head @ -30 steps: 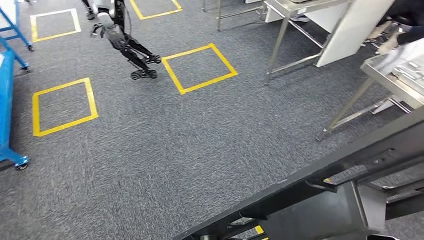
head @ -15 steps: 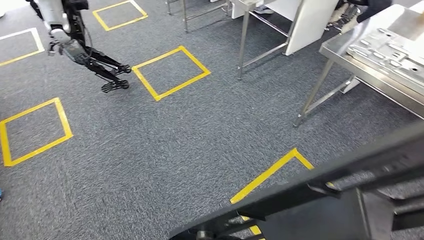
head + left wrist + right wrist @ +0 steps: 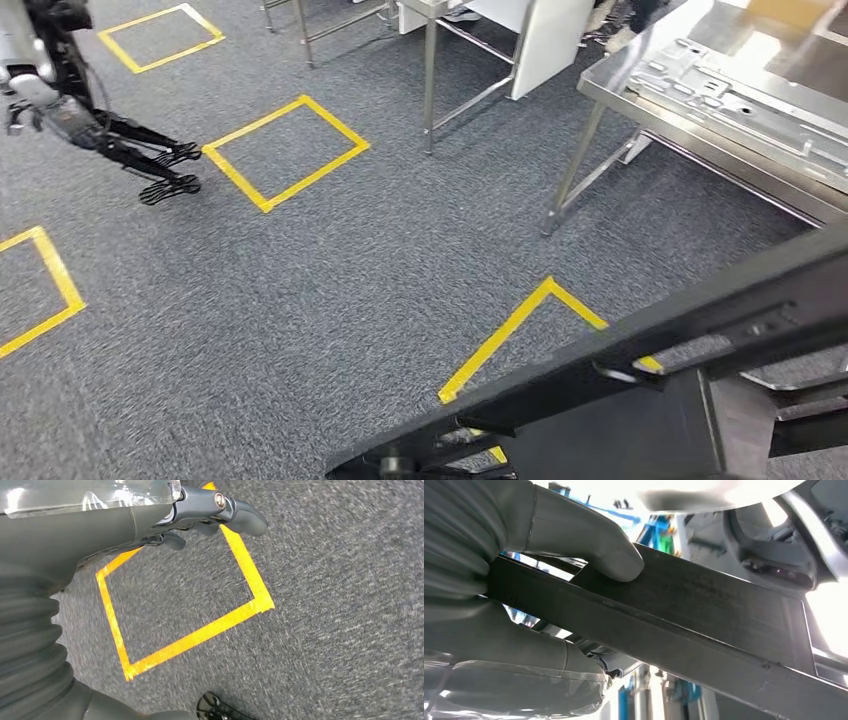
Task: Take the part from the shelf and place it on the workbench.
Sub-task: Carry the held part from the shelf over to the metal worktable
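A long dark metal part point(image 3: 640, 370) slants across the lower right of the head view, over the grey carpet. In the right wrist view my right hand point(image 3: 524, 580) grips this part point(image 3: 704, 615), with the thumb point(image 3: 589, 545) pressed on its upper face and the fingers under it. The steel workbench point(image 3: 700, 150) stands at the upper right with flat metal parts lying on its top. My left hand point(image 3: 200, 515) hangs over the floor with nothing in it, its fingers loosely apart.
Another humanoid robot point(image 3: 60, 110) stands at the far left by a yellow tape square point(image 3: 285, 150). A second steel table point(image 3: 430, 60) and a white panel point(image 3: 545, 40) stand at the back. A yellow tape corner point(image 3: 530, 320) marks the carpet just before the workbench.
The camera has swung to the right: the whole floor scene slid left and the workbench came further into view. The dark part stays in my right hand.
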Robot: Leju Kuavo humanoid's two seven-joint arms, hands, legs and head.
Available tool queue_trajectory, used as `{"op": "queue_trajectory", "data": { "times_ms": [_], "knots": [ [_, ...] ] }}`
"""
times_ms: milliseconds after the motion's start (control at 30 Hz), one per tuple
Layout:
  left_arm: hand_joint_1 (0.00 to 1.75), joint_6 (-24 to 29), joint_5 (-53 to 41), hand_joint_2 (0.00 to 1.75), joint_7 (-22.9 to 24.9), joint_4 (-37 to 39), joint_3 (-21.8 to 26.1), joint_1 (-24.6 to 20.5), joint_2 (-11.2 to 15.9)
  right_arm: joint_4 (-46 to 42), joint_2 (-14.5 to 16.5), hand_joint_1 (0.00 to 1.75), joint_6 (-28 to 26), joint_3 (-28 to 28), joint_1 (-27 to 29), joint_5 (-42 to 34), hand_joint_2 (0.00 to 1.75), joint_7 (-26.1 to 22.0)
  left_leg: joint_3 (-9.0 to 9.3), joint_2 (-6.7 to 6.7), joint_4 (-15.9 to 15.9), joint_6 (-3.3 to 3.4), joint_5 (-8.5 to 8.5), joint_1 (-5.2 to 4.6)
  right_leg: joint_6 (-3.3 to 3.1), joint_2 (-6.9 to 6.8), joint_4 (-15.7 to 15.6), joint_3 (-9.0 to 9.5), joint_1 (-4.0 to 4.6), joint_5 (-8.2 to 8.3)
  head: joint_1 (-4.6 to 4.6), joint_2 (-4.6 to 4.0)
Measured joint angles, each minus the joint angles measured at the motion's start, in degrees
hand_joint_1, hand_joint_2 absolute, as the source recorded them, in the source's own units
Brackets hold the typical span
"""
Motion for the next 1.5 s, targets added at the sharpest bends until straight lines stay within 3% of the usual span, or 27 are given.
{"op": "queue_trajectory", "data": {
  "times_ms": [67, 100, 200, 267, 333, 400, 433, 467, 533, 567, 600, 667, 733, 767, 833, 867, 933, 1000, 1033, 1067, 1100, 1133, 1200, 1267, 1367, 1433, 1500],
  "knots": [
    [0.0, -0.3, -0.3, 1.75, 0.3, 0.0, 0.0, -0.1, -0.5, 0.0, -1.2, 1.75, -2.1, 1.1, -0.2, 0.0, 1.75, 0.0, 0.04, 1.37, 0.0, -0.01, -0.16, -0.03, 0.39, -0.36, 4.0, -2.17, -0.36, -0.62, 0.01, 0.0],
    [0.0, -0.4, -0.4, 1.75, 0.4, 0.0, 0.0, -0.3, -0.9, 0.0, -1.9, 1.75, -3.1, 1.6, -0.4, 0.1, 1.75, 0.0, 0.13, 1.95, 0.1, -0.09, -0.27, -0.03, 0.5, -0.6, 2.8, -1.6, -0.49, 0.64, 0.01, 0.0],
    [0.0, -0.4, -0.5, 1.75, 0.9, 0.0, 0.1, -0.8, -2.4, 0.1, -3.9, 1.75, -5.3, 3.4, -1.2, 0.6, 1.75, 0.0, 0.68, 3.44, 0.3, -0.66, -0.83, -0.18, 0.07, -3.24, -8.7, 4.21, -0.34, 5.69, -0.01, 0.0],
    [0.0, -0.3, -0.5, 1.75, 1.2, 0.0, 0.1, -1.0, -3.4, 0.1, -5.0, 1.75, -6.8, 4.6, -1.7, 1.3, 1.75, 0.0, 0.97, 4.32, 0.4, -1.27, -1.22, -0.39, -0.56, -4.19, -12.3, 5.94, 0.12, 6.43, -0.04, 0.0],
    [0.0, -0.3, -0.5, 1.75, 1.5, 0.0, 0.2, -1.4, -4.4, 0.4, -5.9, 1.75, -8.6, 5.8, -2.1, 2.4, 1.75, 0.0, 1.25, 5.21, 0.3, -1.89, -1.47, -0.4, -1.11, -3.02, -12.5, 5.89, 0.21, 6.52, -0.05, 0.0],
    [0.0, -0.3, -0.5, 1.75, 1.6, 0.0, 0.4, -1.9, -5.0, 1.3, -6.6, 1.75, -10.8, 7.2, -3.0, 3.6, 1.75, 0.0, 0.96, 4.16, 1.6, -2.46, -2.61, -0.16, -1.74, -1.98, -13.0, 6.14, -0.07, 6.82, -0.15, 0.0],
    [0.0, -0.2, -0.5, 1.75, 1.6, 0.0, 0.5, -2.0, -5.3, 2.1, -6.9, 1.75, -12.1, 7.8, -3.7, 4.1, 1.75, 0.0, -0.07, 2.97, 4.1, -2.65, -4.07, -0.04, -2.04, -1.46, -13.2, 6.29, -0.24, 6.97, -0.29, -0.01],
    [0.0, -0.2, -0.4, 1.75, 1.6, 0.0, 0.7, -2.0, -5.5, 3.1, -7.3, 1.75, -13.4, 8.4, -4.6, 4.4, 1.75, 0.0, -1.65, 1.64, 7.6, -2.79, -5.9, 0.06, -2.24, -0.96, -13.3, 6.33, -0.24, 7.01, -0.41, -0.01],
    [0.0, -0.3, -0.2, 1.75, 1.6, 0.0, 1.2, -1.9, -5.7, 6.1, -8.9, 1.75, -15.8, 9.3, -7.1, 3.5, 1.75, 0.0, -5.55, 0.41, 15.2, -2.92, -8.88, 0.1, -2.42, 0.33, -13.2, 6.27, -0.16, 7.03, -0.56, -0.01],
    [0.0, -0.4, -0.2, 1.75, 1.5, 0.0, 1.4, -1.9, -5.8, 8.0, -10.2, 1.75, -16.6, 9.5, -9.0, 2.2, 1.75, 0.1, -6.68, 0.25, 17.0, -2.92, -8.87, 0.09, -2.43, 1.05, -13.1, 6.25, -0.13, 7.02, -0.57, 0.0],
    [0.0, -0.7, -0.1, 1.75, 1.4, 0.0, 1.6, -1.8, -5.9, 10.2, -11.9, 1.75, -17.1, 9.6, -11.3, 0.5, 1.75, 0.1, -6.83, 0.16, 16.6, -2.86, -7.7, 0.1, -2.4, 1.83, -13.0, 6.24, -0.11, 7.02, -0.58, 0.0],
    [0.0, -1.1, 0.0, 1.75, 1.0, 0.0, 2.0, -1.9, -5.9, 14.5, -15.2, 1.75, -17.3, 9.7, -16.2, -2.8, 1.75, 0.1, -4.34, -0.71, 9.9, -2.59, -3.22, 0.15, -2.16, 3.28, -12.6, 6.23, -0.16, 6.92, -0.6, 0.0],
    [0.0, -1.3, 0.0, 1.75, 0.8, 0.0, 2.4, -2.0, -5.9, 17.9, -17.7, 1.75, -17.2, 9.6, -19.9, -4.5, 1.75, 0.1, -1.73, -2.46, 3.3, -2.16, -0.58, 0.17, -1.58, 4.32, -12.2, 5.99, -0.09, 6.81, -0.57, 0.0],
    [0.0, -1.3, 0.0, 1.75, 0.7, 0.0, 2.6, -2.0, -5.9, 19.2, -18.7, 1.75, -17.2, 9.6, -21.1, -4.7, 1.75, 0.1, -1.25, -3.03, 2.0, -1.88, -0.33, 0.09, -1.21, 4.71, -12.1, 5.78, -0.12, 6.83, -0.58, 0.0],
    [0.0, -1.3, 0.1, 1.75, 0.7, 0.0, 2.8, -2.2, -5.9, 21.3, -20.2, 1.75, -17.3, 9.6, -22.8, -4.8, 1.75, 0.3, -1.16, -2.69, 1.6, -1.21, -0.3, -0.07, -0.43, 5.44, -12.2, 5.47, -0.26, 7.03, -0.56, 0.0],
    [0.0, -1.3, 0.1, 1.75, 0.6, 0.0, 2.9, -2.3, -5.9, 22.1, -20.8, 1.75, -17.5, 9.7, -23.4, -4.8, 1.75, 0.5, -1.07, -2.2, 1.3, -0.8, -0.1, -0.04, -0.1, 5.23, -12.1, 5.35, -0.31, 6.94, -0.56, 0.0],
    [0.0, -1.3, 0.3, 1.75, 0.6, 0.0, 3.1, -2.2, -6.0, 23.6, -21.6, 1.75, -18.0, 9.8, -25.0, -4.7, 1.75, 1.0, -0.88, -1.06, 0.6, -0.04, 0.31, 0.12, 0.4, 3.11, -9.5, 3.93, -0.22, 5.29, -0.22, 0.0],
    [0.0, -1.3, 0.4, 1.75, 0.5, 0.0, 3.5, -2.1, -6.0, 25.4, -21.9, 1.75, -18.4, 10.1, -26.9, -4.7, 1.75, 1.5, -0.85, 0.19, 0.4, 0.39, 0.34, 0.01, 0.72, 0.52, -2.5, 0.37, -0.32, 1.95, 0.12, 0.0],
    [0.0, -1.3, 0.5, 1.75, 0.5, 0.0, 3.7, -2.0, -6.1, 26.6, -22.0, 1.75, -18.6, 10.3, -27.7, -4.7, 1.75, 1.7, -0.85, 0.82, 0.4, 0.47, 0.26, -0.04, 0.9, 0.01, 1.2, -1.58, -0.45, 0.69, 0.16, 0.0],
    [0.0, -1.3, 0.6, 1.75, 0.4, 0.0, 3.8, -1.9, -6.1, 27.7, -22.1, 1.75, -18.8, 10.4, -28.3, -4.7, 1.75, 1.9, -0.82, 1.41, 0.4, 0.5, 0.16, -0.07, 1.04, -0.25, 3.5, -2.88, -0.59, 0.33, 0.17, 0.0],
    [0.0, -1.3, 0.7, 1.75, 0.3, 0.0, 4.0, -1.9, -6.1, 28.7, -22.2, 1.75, -19.0, 10.7, -29.0, -4.7, 1.75, 2.0, -0.75, 1.98, 0.5, 0.46, 0.04, -0.07, 1.14, -0.47, 3.7, -3.16, -0.72, 1.06, 0.19, 0.0],
    [0.0, -1.3, 0.7, 1.75, 0.1, 0.0, 4.1, -1.9, -6.2, 29.6, -22.2, 1.75, -19.1, 11.0, -29.6, -4.7, 1.75, 2.1, -0.63, 2.51, 0.5, 0.33, -0.12, -0.07, 1.16, -0.85, 1.5, -2.23, -0.82, 2.79, 0.19, 0.0],
    [0.0, -1.3, 0.8, 1.75, -0.2, 0.0, 4.2, -1.9, -6.4, 30.8, -22.3, 1.75, -19.3, 11.5, -30.7, -4.9, 1.75, 2.2, -0.27, 3.41, 0.7, -0.13, -0.58, -0.22, 0.89, -3.01, -6.6, 1.62, -0.61, 6.62, 0.2, -0.01],
    [0.0, -1.3, 0.7, 1.75, -0.3, 0.0, 4.4, -1.9, -6.5, 31.2, -22.4, 1.75, -19.4, 12.2, -31.4, -5.2, 1.75, 2.2, -0.01, 4.21, 0.8, -0.76, -1.02, -0.55, 0.29, -4.65, -11.5, 3.87, -0.16, 8.02, 0.11, -0.01],
    [0.0, -1.5, 0.4, 1.75, -0.2, 0.0, 4.5, -2.0, -6.6, 31.2, -22.5, 1.75, -19.6, 13.7, -31.4, -5.4, 1.75, 2.4, 0.44, 5.29, 0.8, -1.7, -1.54, -0.61, -0.68, -3.36, -12.2, 3.95, 0.01, 7.9, -0.04, 0.0],
    [0.0, -1.7, 0.2, 1.75, -0.3, 0.0, 4.6, -2.0, -6.6, 30.9, -22.5, 1.75, -19.8, 14.9, -31.5, -5.5, 1.75, 2.8, -0.27, 3.62, 3.0, -2.28, -3.18, -0.34, -1.38, -2.15, -12.6, 4.2, -0.26, 8.07, -0.18, 0.0],
    [0.0, -1.8, 0.1, 1.75, -0.4, 0.0, 4.7, -2.0, -6.7, 30.6, -22.4, 1.75, -20.0, 16.3, -31.7, -5.5, 1.75, 3.4, -3.62, 1.12, 9.8, -2.57, -6.49, -0.14, -1.86, -0.91, -12.7, 4.32, -0.34, 8.09, -0.47, 0.0]
  ]
}}
